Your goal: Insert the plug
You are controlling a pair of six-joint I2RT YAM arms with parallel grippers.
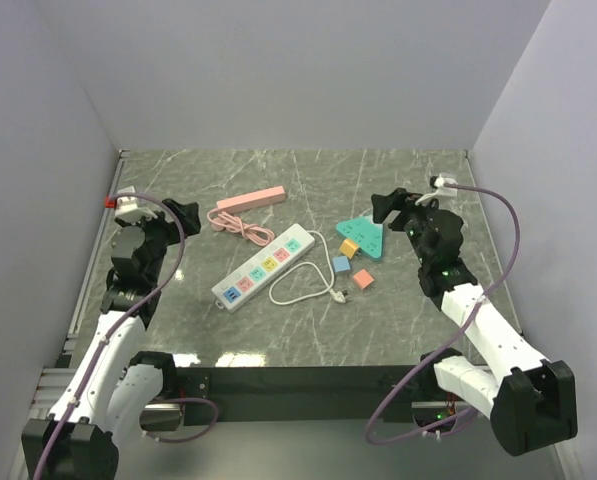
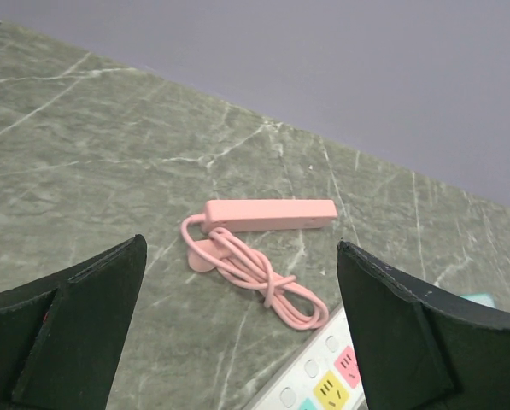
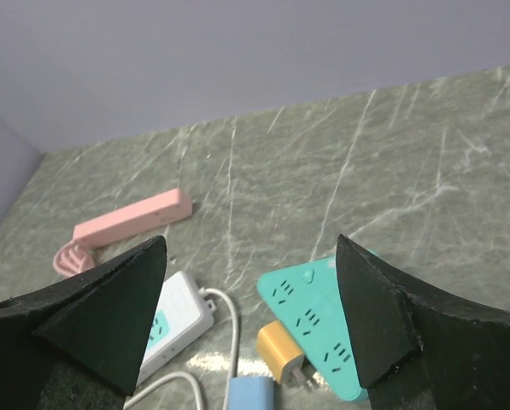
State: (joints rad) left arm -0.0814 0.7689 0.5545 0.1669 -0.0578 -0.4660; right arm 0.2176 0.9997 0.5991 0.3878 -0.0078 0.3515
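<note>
A white power strip [image 1: 262, 267] with coloured sockets lies mid-table, its white cable [image 1: 308, 290] looping to a plug [image 1: 344, 296]. A teal triangular socket block [image 1: 364, 236] lies right of it, with a yellow adapter [image 1: 348, 247], a blue adapter [image 1: 340, 264] and an orange adapter [image 1: 363, 280] beside it. In the right wrist view the teal block [image 3: 323, 320], yellow adapter [image 3: 280, 348] and blue adapter [image 3: 250, 395] lie below the open, empty right gripper [image 3: 250, 333]. My left gripper [image 2: 237, 342] is open and empty left of the pink power strip. In the top view the left gripper [image 1: 178, 213] and right gripper [image 1: 383, 207] hover at the sides.
A pink power strip [image 1: 250, 199] with its coiled pink cable [image 1: 240, 227] lies at the back; it also shows in the left wrist view [image 2: 272, 215]. Grey walls enclose the table on three sides. Purple cables trail from both arms.
</note>
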